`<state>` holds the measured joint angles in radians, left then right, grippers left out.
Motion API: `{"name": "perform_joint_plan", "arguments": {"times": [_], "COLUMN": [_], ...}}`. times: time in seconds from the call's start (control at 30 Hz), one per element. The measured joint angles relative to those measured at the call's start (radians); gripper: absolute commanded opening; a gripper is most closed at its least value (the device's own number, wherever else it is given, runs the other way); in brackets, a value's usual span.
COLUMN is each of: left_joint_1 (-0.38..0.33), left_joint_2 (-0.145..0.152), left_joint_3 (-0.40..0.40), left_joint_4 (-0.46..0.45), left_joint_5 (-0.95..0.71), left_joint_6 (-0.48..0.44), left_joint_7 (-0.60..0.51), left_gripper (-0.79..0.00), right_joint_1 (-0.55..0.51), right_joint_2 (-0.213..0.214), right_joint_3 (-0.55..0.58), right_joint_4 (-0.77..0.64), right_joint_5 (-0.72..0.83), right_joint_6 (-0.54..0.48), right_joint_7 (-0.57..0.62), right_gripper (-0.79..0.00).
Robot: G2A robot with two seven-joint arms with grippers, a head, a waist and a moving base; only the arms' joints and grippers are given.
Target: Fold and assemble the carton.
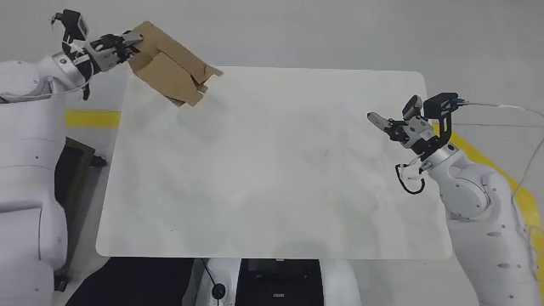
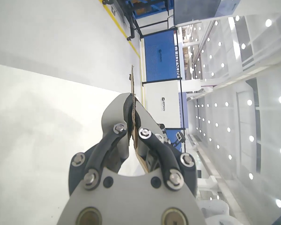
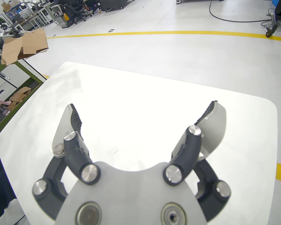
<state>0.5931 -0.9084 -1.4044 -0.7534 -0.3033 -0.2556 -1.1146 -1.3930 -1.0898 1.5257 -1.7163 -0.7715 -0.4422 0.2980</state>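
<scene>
The left gripper (image 1: 130, 45) has its jaws closed on one edge of the brown carton (image 1: 170, 68). It holds the carton up at the far left corner of the white bench (image 1: 272, 187). The carton is tilted, and part of it hangs over that corner. The right gripper (image 1: 384, 124) is by the right side of the bench, well apart from the carton. Yellow tape (image 1: 89, 119) lies on the grey floor (image 1: 340, 8).

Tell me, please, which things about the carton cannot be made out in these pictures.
Left wrist view: the carton shows only edge-on, and the left gripper covers the part it is clamping.
Top view: the carton's underside and inside lie hidden under its own upper panels.
Right wrist view: the carton is far off and small, so its fold lines cannot be told.
</scene>
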Motion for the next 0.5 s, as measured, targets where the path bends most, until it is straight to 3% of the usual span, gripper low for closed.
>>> {"name": "perform_joint_plan", "arguments": {"times": [0.5], "left_joint_1": [0.216], "left_joint_2": [-0.011], "left_joint_3": [0.040], "left_joint_4": [-0.499], "left_joint_5": [-0.120], "left_joint_6": [0.168], "left_joint_7": [0.056], "left_gripper": [-0.785], "right_joint_1": [0.000], "right_joint_2": [0.000], "right_joint_3": [0.000], "right_joint_4": [0.000], "right_joint_5": [0.000], "right_joint_6": [0.000], "right_joint_7": [0.000], "right_gripper": [0.000]}}
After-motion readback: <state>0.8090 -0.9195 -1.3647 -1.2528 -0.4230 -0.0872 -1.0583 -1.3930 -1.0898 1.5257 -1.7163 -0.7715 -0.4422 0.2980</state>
